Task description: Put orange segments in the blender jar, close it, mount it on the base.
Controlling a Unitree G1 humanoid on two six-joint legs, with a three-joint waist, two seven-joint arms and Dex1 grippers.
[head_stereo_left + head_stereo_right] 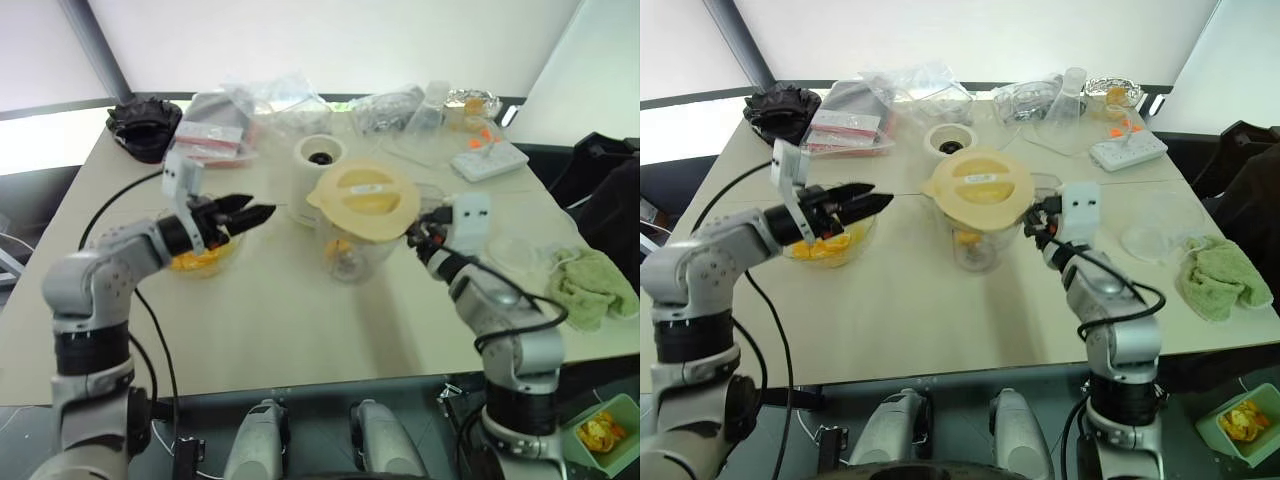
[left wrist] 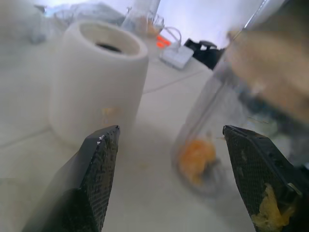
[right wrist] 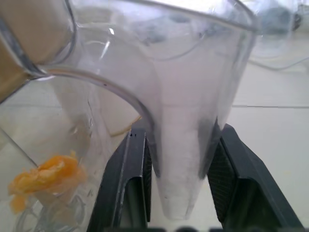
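Right gripper clamps the lidded blender jar by its handle; left gripper open. Keep jar upright, centre over base.

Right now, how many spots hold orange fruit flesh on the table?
2. Some orange segments sit at the bottom of the blender jar, which the right gripper holds by the handle; more fill the round bowl under the left gripper. Clutter at the far edge may hide others.

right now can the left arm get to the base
Probably yes. The left gripper is open, empty and aimed toward the base, with bare table between them. The blender jar, held at its handle by the right gripper, stands beside that path, not across it.
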